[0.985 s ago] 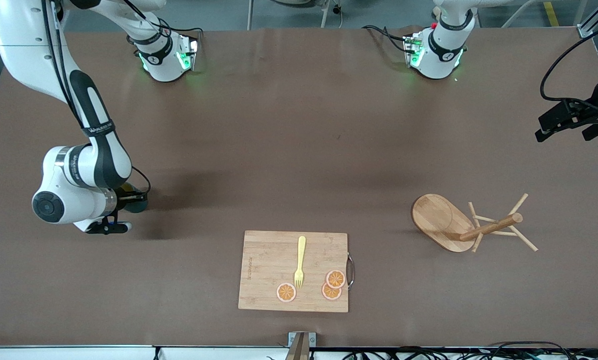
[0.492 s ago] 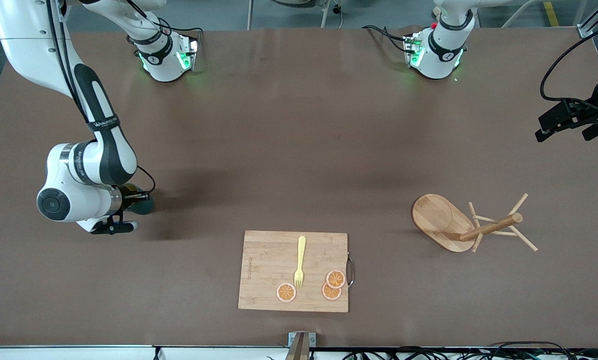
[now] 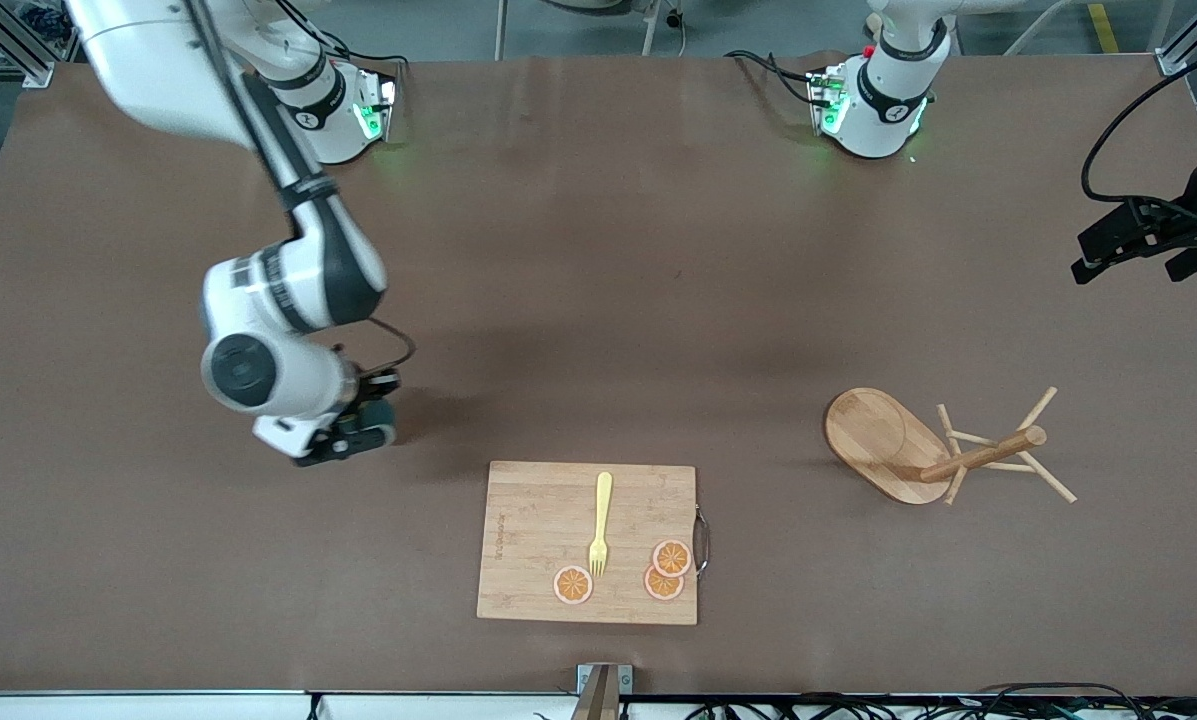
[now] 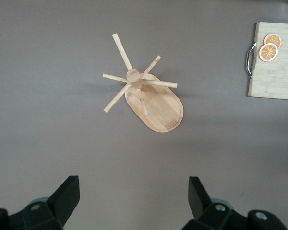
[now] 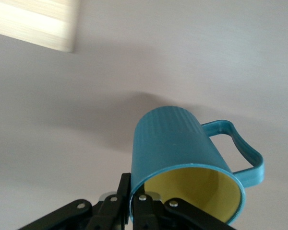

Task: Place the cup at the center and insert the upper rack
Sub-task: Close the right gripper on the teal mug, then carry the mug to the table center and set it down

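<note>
- Since the earlier frames, we see the right arm swung in from its end of the table toward the middle, carrying the cup [image 3: 378,413] with it; rack, board and left arm unchanged.
- Front view: right gripper [image 3: 358,425] now hangs low over bare table, near the cutting board [image 3: 538,540] corner toward the right arm's end. Only a dark teal sliver of the cup shows under the wrist.
- Front view: upper rack [image 3: 893,445] stands upright toward the left arm's end of the table, post vertical, pegs sticking out around it, oval base flat. Fork [image 3: 601,525] and orange slices [image 3: 663,572] sit on the board.
- Front view: left gripper [image 3: 1123,240] waits at the table edge by the left arm's end.
- Left wrist view: left gripper [image 4: 134,201] has its fingers spread wide, nothing between them; the rack lies below, well apart.
- Right wrist view: right gripper [image 5: 134,203] is pinched tight on the cup's rim wall, one finger inside the yellow interior, one outside. Cup is tilted and looks lifted off the table.
- We judge the cup's transfer to center underway and not yet set down; the rack step is untouched.
</note>
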You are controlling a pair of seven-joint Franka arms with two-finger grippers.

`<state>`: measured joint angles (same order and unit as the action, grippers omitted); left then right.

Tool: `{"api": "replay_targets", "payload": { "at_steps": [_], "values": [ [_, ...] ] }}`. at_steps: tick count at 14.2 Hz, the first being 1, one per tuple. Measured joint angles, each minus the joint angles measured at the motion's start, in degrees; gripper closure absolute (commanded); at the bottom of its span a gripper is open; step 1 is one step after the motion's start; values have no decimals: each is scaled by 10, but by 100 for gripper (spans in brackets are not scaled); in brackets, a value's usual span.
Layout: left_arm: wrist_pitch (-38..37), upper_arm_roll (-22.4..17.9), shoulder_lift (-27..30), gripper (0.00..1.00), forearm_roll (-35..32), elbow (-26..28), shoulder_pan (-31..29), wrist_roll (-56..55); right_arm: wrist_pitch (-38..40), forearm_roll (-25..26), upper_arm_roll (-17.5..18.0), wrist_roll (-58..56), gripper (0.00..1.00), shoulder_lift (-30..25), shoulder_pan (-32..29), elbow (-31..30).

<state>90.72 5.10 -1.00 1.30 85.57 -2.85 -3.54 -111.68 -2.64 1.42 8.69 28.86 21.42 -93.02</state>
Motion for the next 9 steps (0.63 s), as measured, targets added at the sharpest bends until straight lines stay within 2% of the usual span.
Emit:
{"api": "replay_targets", "payload": {
  "at_steps": [4,9],
  "values": [
    [0,0,0,0,0,0,0,0,-7,-4,2,178,99,59,131,82],
    [0,0,0,0,0,0,1,0,-87,-43,2,321,99,131,221,132]
  ]
}}
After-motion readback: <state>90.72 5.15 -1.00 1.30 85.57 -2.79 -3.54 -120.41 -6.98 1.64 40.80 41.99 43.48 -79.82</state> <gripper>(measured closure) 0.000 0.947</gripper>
